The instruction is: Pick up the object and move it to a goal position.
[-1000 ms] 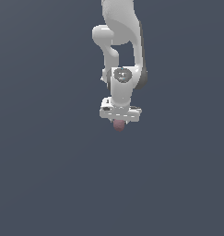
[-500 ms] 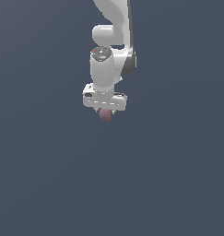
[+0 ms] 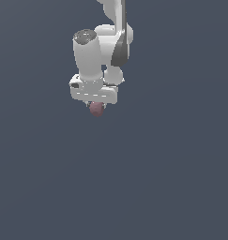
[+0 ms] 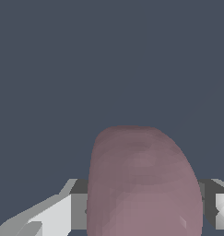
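Observation:
The object [image 3: 96, 109] is a small dull reddish-pink egg-like blob. It hangs just under the white gripper [image 3: 95, 107] in the exterior view, high over the flat grey floor. The gripper is shut on it; the fingers are mostly hidden behind the blob and the hand. In the wrist view the object [image 4: 143, 184] fills the lower middle, with a white and grey fingertip [image 4: 62, 214] on one side and another fingertip [image 4: 218, 207] on the other. No goal marker shows in either view.
The white arm [image 3: 106, 42] rises from the gripper out of the top of the exterior view. Plain dark grey floor [image 3: 171, 187] lies all around, with no other objects in sight.
The arm has carried the object up and toward the exterior view's left, and the wrist has turned. The gripper has stayed shut on the object.

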